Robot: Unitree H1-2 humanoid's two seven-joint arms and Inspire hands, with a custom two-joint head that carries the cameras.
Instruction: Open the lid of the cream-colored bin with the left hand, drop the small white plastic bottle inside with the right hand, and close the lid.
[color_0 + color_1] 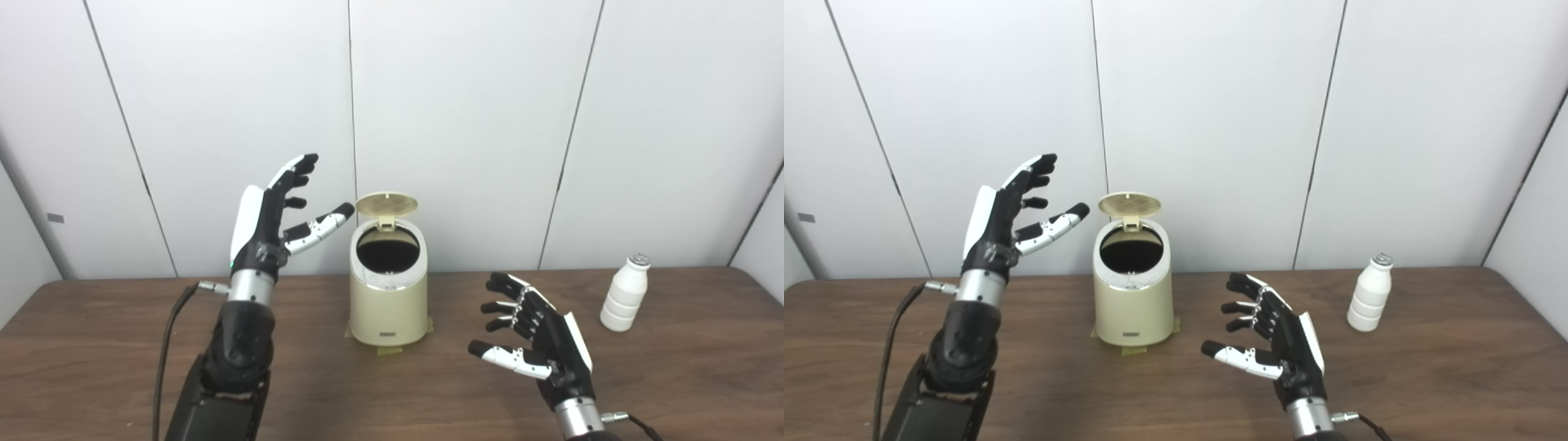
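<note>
The cream-colored bin (388, 300) stands at the middle of the brown table, taped at its base. Its round lid (386, 205) is flipped up at the back, and the dark opening shows. My left hand (274, 211) is raised to the left of the bin, open, fingers spread, thumb tip close to the lid's left edge but apart from it. The small white plastic bottle (625, 294) stands upright at the right, with a grey cap. Low over the table between bin and bottle, my right hand (533, 337) is open and holds nothing.
The wooden table (110, 343) runs across the whole view, backed by a white panelled wall (465, 122). A black cable (168, 343) hangs from the left wrist down to the front edge.
</note>
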